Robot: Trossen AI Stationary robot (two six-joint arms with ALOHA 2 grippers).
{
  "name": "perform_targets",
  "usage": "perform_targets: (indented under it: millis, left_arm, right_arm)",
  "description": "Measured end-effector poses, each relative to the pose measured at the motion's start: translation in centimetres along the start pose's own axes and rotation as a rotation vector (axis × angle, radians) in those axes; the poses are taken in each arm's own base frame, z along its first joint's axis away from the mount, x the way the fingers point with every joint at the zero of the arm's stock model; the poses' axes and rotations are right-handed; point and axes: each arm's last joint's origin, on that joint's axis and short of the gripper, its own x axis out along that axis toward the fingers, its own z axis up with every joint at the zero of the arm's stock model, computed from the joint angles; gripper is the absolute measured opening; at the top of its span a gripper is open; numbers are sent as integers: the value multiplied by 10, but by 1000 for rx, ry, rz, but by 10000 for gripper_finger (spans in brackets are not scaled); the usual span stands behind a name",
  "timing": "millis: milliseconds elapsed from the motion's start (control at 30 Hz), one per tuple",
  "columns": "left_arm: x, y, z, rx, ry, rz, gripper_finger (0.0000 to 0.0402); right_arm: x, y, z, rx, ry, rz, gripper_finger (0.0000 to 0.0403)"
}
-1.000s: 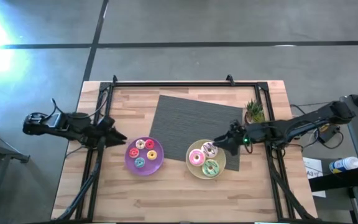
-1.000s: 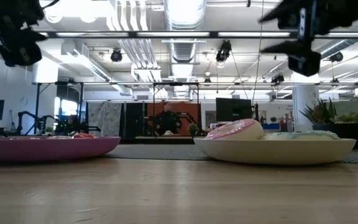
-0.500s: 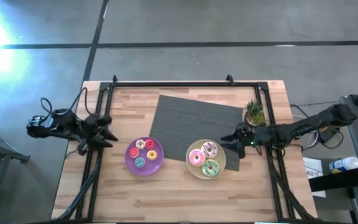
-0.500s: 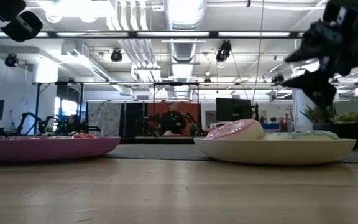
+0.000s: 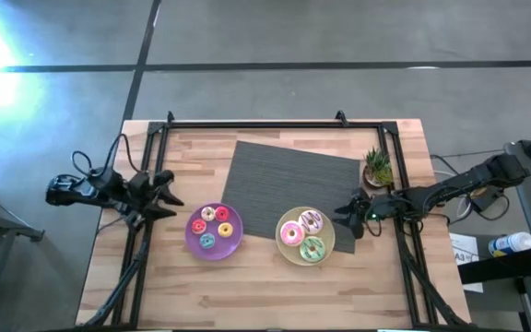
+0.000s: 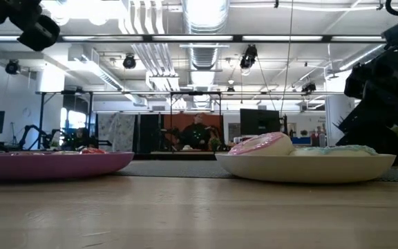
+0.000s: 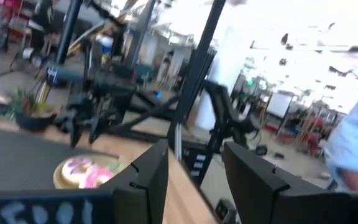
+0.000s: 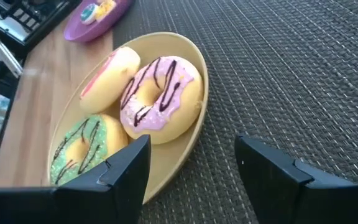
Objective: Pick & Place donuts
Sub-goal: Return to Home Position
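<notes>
Three larger donuts lie on a cream plate (image 5: 324,245): pink (image 5: 292,233), white with brown stripes (image 5: 311,220) and green (image 5: 312,248). They also show in the right wrist view: striped (image 8: 160,93), pink (image 8: 107,78), green (image 8: 82,149). Several tiny donuts (image 5: 214,227) lie on a purple plate (image 5: 195,243). My right gripper (image 5: 343,219) (image 8: 192,155) is open and empty, low at the cream plate's right rim. My left gripper (image 5: 170,195) (image 7: 194,165) is open and empty, raised, left of the purple plate.
A dark woven mat (image 5: 284,180) lies under the cream plate's far side. A small potted plant (image 5: 376,166) stands at the back right, near my right arm. A black frame (image 5: 275,122) runs along the table's edges. Bare wood (image 5: 247,290) lies toward the near edge.
My right gripper has drawn back from above the cream plate toward the table's right edge and come down to about plate height. My left gripper has drawn back a little toward the table's left edge, away from the purple plate. The donuts have not moved.
</notes>
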Motion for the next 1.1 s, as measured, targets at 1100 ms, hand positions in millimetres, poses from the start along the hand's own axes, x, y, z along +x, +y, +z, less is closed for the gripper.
perform_targets:
  millis: [1100]
  left_arm:
    - [12,39,-64,286,80,-58,129]
  right_arm:
    - [0,-1,-1,-2,7,-9,224]
